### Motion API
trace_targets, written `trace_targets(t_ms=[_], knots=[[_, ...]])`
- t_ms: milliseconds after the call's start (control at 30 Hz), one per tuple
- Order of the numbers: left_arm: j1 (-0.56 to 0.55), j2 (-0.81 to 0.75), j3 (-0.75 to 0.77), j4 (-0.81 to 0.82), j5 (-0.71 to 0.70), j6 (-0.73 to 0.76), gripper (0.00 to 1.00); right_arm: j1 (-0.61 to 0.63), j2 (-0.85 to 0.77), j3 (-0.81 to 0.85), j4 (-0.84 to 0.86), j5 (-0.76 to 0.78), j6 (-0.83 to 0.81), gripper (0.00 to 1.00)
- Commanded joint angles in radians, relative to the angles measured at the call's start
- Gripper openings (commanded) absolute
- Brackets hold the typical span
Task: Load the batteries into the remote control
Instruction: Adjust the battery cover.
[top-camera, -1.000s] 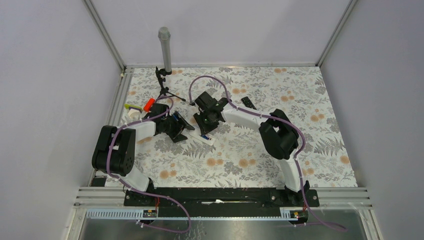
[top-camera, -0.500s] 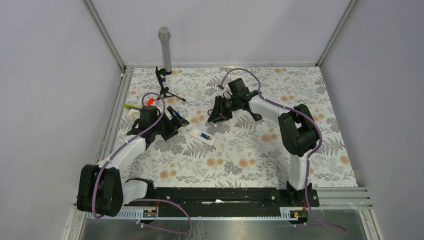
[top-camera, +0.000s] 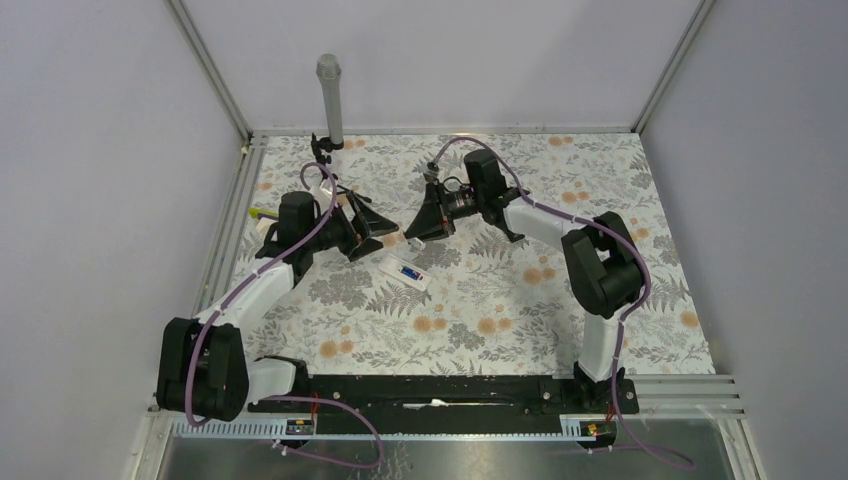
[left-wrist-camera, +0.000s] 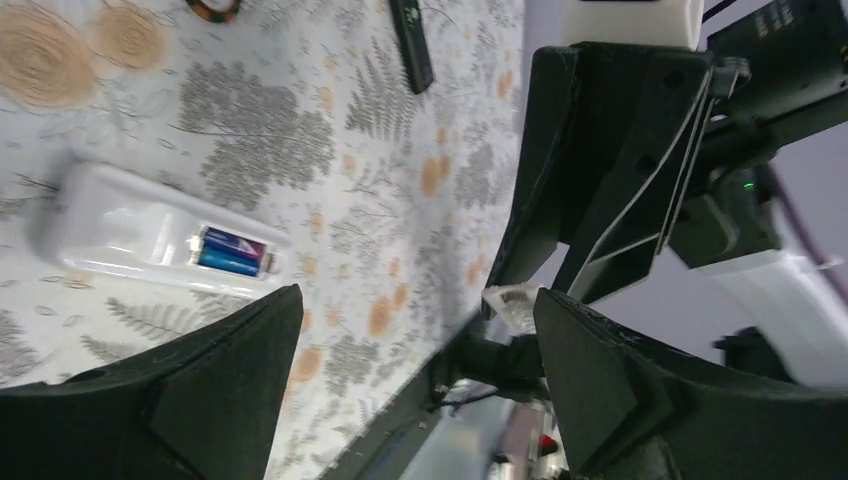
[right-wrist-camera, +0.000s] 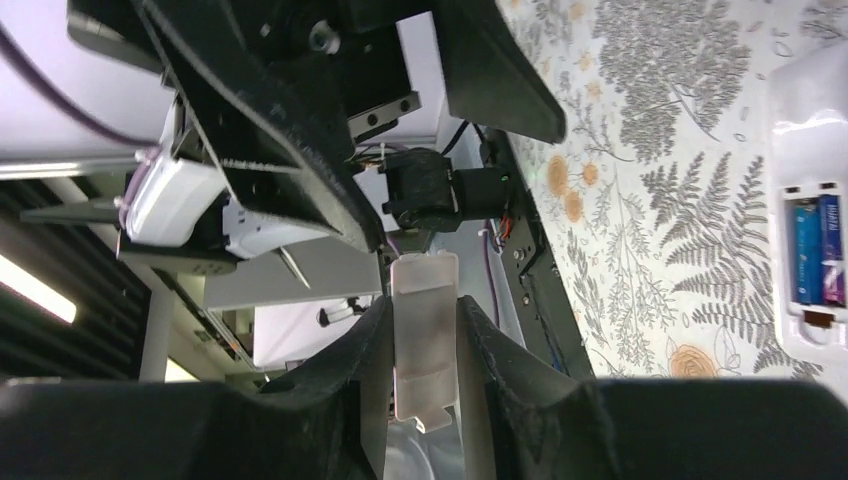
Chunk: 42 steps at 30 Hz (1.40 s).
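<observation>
**Two cells seated — the cover hangs above the remote**

Both batteries (left-wrist-camera: 232, 250), blue-labelled, lie side by side in the open compartment of the white remote (top-camera: 405, 272). It rests back-up on the floral table (top-camera: 520, 310). Judging by that, the loading itself looks done and closing the bay is what remains.

The right gripper (right-wrist-camera: 425, 315) is pinched narrow on the battery cover (right-wrist-camera: 424, 370), a small flat translucent plate gripped by its two long edges. The left gripper (left-wrist-camera: 417, 300) stands wide and holds nothing. The two face each other tip to tip, raised off the table, with the cover between them on the right arm's side.

The relation that matters is this: the remote sits below the two tips and a little toward the arm bases. From above, its long axis runs diagonally from far-left to near-right, with the compartment in the near-right half. The right gripper, which carries the cover, looks slightly nearer the remote than the left.

For a fit, the plate's long axis would probably need turning to match that diagonal before it goes down. The empty left gripper is well placed either to take the plate or to steady the remote; I cannot tell which is intended.
</observation>
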<state>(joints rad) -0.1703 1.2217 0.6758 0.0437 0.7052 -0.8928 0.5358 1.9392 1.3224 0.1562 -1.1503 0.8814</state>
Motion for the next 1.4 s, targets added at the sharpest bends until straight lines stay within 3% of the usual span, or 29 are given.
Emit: trace_targets(t_ms=[0, 67, 200, 300, 367, 533, 767, 1067, 1167, 1367], knots=[[-0.001, 0.033, 0.068, 0.002, 0.115, -0.226, 0.89, -0.002, -0.060, -0.044, 0.212, -0.120, 0.093, 0.03], [-0.001, 0.041, 0.066, 0.008, 0.113, -0.301, 0.86, -0.002, -0.057, -0.048, 0.241, -0.120, 0.101, 0.03], [-0.003, 0.035, 0.022, 0.197, 0.151, -0.466, 0.84, -0.003, -0.038, -0.051, 0.332, -0.126, 0.161, 0.03], [-0.003, 0.036, 0.066, 0.029, 0.127, -0.479, 0.82, 0.000, -0.034, -0.049, 0.357, -0.107, 0.171, 0.03], [-0.008, 0.025, 0.064, 0.003, 0.093, -0.524, 0.82, 0.004, -0.034, -0.028, 0.279, -0.080, 0.114, 0.03], [-0.027, 0.009, 0.086, -0.109, 0.003, -0.538, 0.74, 0.036, -0.014, 0.096, -0.119, 0.043, -0.205, 0.03], [-0.034, -0.002, 0.104, -0.133, -0.071, -0.542, 0.66, 0.054, 0.003, 0.115, -0.144, 0.081, -0.214, 0.03], [-0.051, 0.000, 0.134, -0.140, -0.098, -0.471, 0.56, 0.061, 0.021, 0.072, -0.002, 0.031, -0.054, 0.03], [-0.053, -0.005, 0.131, -0.145, -0.101, -0.459, 0.50, 0.060, 0.032, 0.055, 0.082, 0.019, 0.035, 0.03], [-0.054, -0.010, 0.155, -0.198, -0.120, -0.407, 0.49, 0.061, 0.049, 0.009, 0.318, -0.006, 0.237, 0.03]])
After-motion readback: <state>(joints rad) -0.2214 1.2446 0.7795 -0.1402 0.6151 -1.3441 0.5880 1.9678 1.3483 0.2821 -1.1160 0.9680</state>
